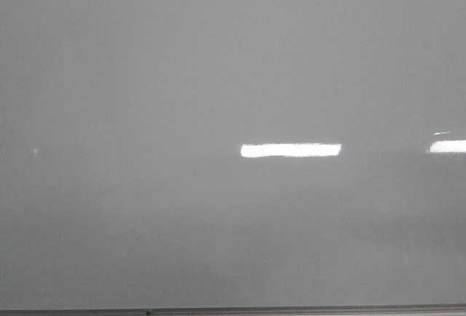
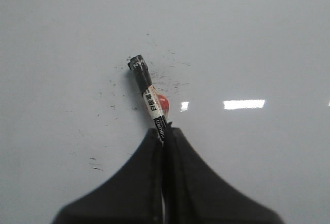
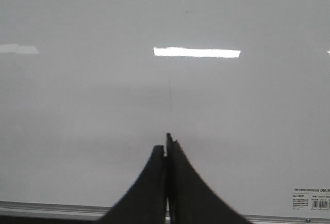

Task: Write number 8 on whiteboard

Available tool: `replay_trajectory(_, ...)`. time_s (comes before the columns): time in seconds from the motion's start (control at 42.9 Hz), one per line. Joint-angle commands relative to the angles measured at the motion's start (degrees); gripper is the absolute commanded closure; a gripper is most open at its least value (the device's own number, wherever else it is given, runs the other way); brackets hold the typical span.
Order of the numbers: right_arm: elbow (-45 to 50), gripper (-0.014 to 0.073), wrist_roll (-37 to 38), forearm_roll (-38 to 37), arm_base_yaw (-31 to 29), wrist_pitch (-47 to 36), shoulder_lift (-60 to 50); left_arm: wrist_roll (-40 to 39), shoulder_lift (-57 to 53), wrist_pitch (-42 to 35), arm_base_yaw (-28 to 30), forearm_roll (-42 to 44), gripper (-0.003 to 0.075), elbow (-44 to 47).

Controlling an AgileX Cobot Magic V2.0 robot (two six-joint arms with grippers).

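The whiteboard fills the front view, glossy pale grey with glare patches and a thin grey bottom edge. No number 8 shows on it in any view. Neither gripper shows in the front view. In the left wrist view my left gripper is shut on a marker with a white label, a red band and a black end that points at the whiteboard. Small black specks lie on the board around the marker's end. In the right wrist view my right gripper is shut and empty above the whiteboard.
The board's grey bottom frame shows in the right wrist view, with a small printed label at the board's corner. A faint thin vertical line marks the board ahead of the right fingers.
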Motion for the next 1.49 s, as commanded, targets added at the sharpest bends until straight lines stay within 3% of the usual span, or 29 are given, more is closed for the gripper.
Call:
replay_trajectory(0.0,-0.1,0.0655,-0.4,-0.6,0.0,-4.3,-0.4,-0.7,-0.7,-5.0,-0.4,-0.1,0.0741,0.8)
replay_trajectory(0.932,-0.1,0.0655,-0.4,-0.5,0.0,-4.9,-0.4,-0.7,-0.7,-5.1,-0.4,-0.1,0.0741,0.8)
replay_trajectory(1.072,-1.2,0.0655,-0.4,2.3,0.0,-9.2,-0.4,-0.8,-0.7,-9.8,-0.4,-1.9,0.0741,0.6)
replay_trajectory(1.189,-6.2,0.0654,-0.4,2.9,0.0,-7.0,-0.4,-0.8,-0.7,-13.6,-0.4,-3.2,0.0741,-1.8)
replay_trajectory(1.305,-13.9,0.0654,-0.4,2.7,0.0,-2.0,0.2,-0.8,0.1,-9.2,-0.4,-3.2,0.0741,-8.2)
replay_trajectory(1.469,-22.5,0.0654,-0.4,2.8,0.0,4.8,7.0,-0.8,7.1,2.7,-0.4,-3.2,0.0741,-16.8)
